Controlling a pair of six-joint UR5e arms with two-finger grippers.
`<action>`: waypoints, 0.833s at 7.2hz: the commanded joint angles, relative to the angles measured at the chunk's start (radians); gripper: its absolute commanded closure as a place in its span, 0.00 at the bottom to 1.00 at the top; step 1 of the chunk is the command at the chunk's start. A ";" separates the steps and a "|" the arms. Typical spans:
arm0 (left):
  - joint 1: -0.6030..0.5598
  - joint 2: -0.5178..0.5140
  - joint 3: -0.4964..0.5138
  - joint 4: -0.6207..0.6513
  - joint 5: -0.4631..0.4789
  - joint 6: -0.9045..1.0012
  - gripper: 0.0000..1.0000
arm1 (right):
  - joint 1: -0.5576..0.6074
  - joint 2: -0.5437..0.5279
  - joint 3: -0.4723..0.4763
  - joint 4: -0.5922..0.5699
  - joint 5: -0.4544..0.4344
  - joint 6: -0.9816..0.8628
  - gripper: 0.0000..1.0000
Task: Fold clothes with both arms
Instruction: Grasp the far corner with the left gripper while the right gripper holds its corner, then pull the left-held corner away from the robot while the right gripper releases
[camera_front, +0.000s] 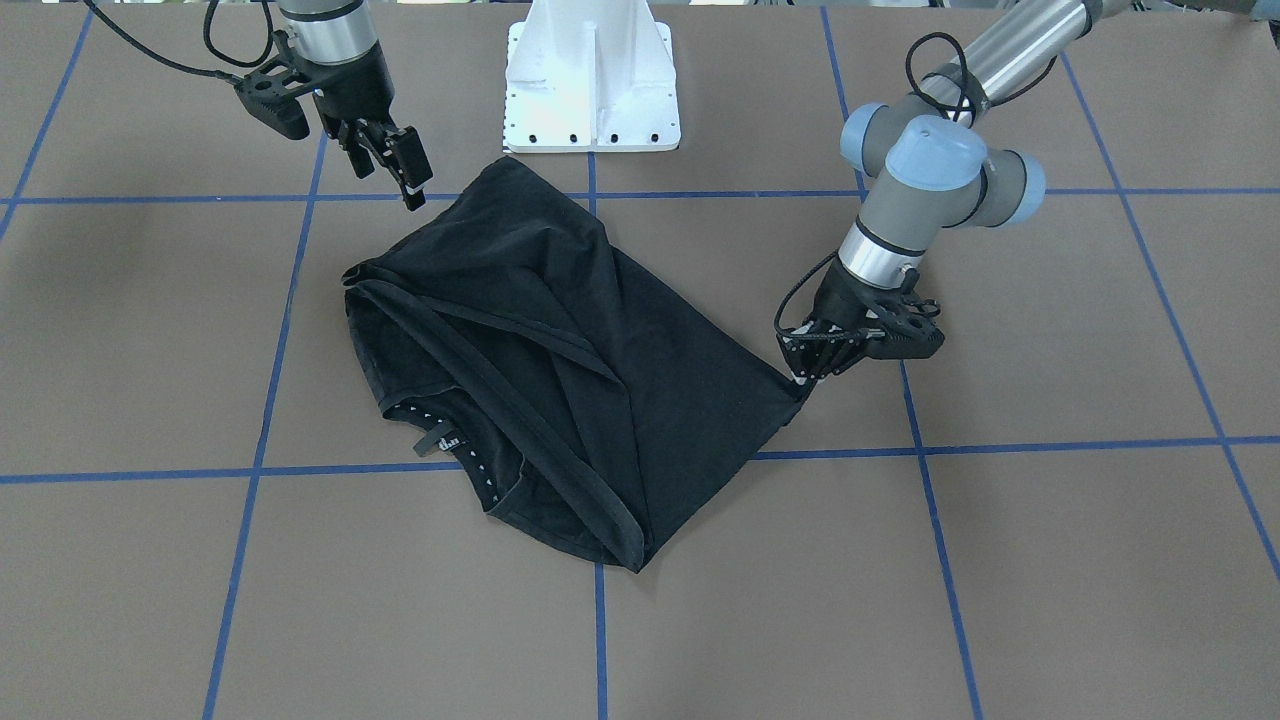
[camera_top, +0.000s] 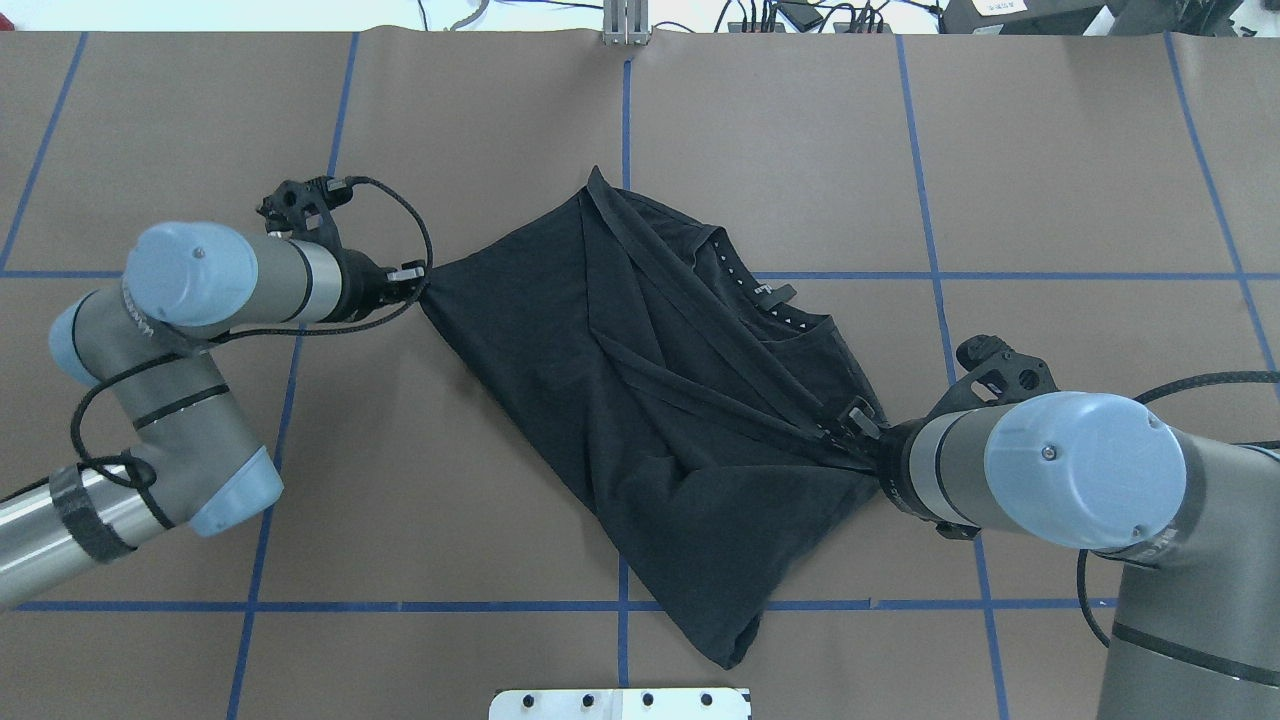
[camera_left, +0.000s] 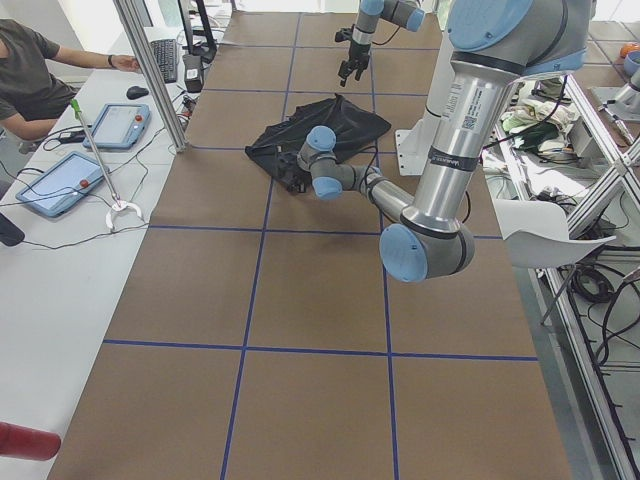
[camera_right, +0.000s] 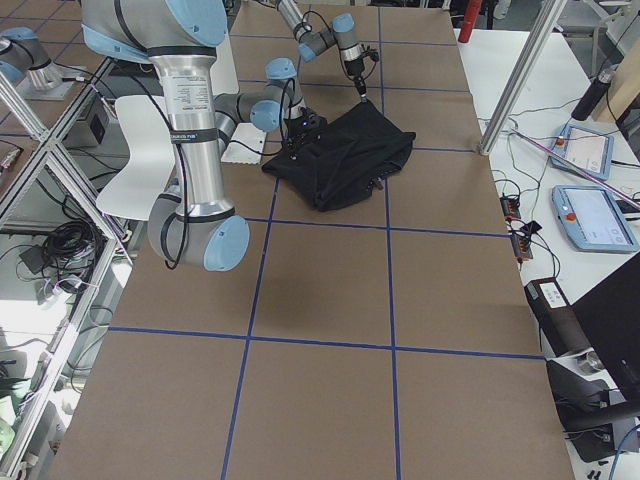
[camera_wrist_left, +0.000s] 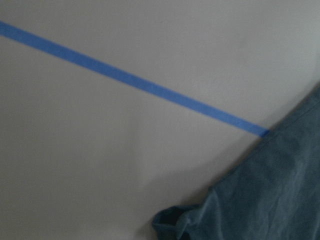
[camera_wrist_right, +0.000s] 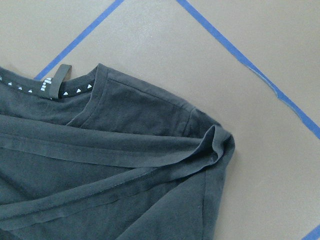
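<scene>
A brown table (camera_front: 1080, 580) crossed by blue tape lines (camera_front: 1000, 447) is carrying a crumpled black shirt (camera_front: 600, 380) at frame centre and a white base plate (camera_front: 590, 110) at top centre.

Left claw (camera_front: 802, 379) clamped, right claw (camera_front: 389, 183) raised.

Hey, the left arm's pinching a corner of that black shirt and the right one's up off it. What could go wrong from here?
1. The left pincer grips only the tip of one corner of the T-shirt, so a pull could slip it free.
2. The right pincer hangs over the shirt's edge holding nothing, so a one-sided pull may drag the whole shirt.
3. The layers under it are bunched and crossed, so it might grab several at once.
</scene>
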 joint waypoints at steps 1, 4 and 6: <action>-0.106 -0.248 0.278 -0.007 -0.001 0.071 1.00 | 0.001 -0.001 -0.002 0.001 -0.004 0.000 0.00; -0.154 -0.588 0.750 -0.127 0.008 0.094 1.00 | 0.004 -0.001 -0.004 -0.001 -0.011 0.000 0.00; -0.155 -0.673 0.875 -0.174 0.003 0.093 0.23 | -0.001 -0.001 -0.007 0.001 -0.011 0.003 0.00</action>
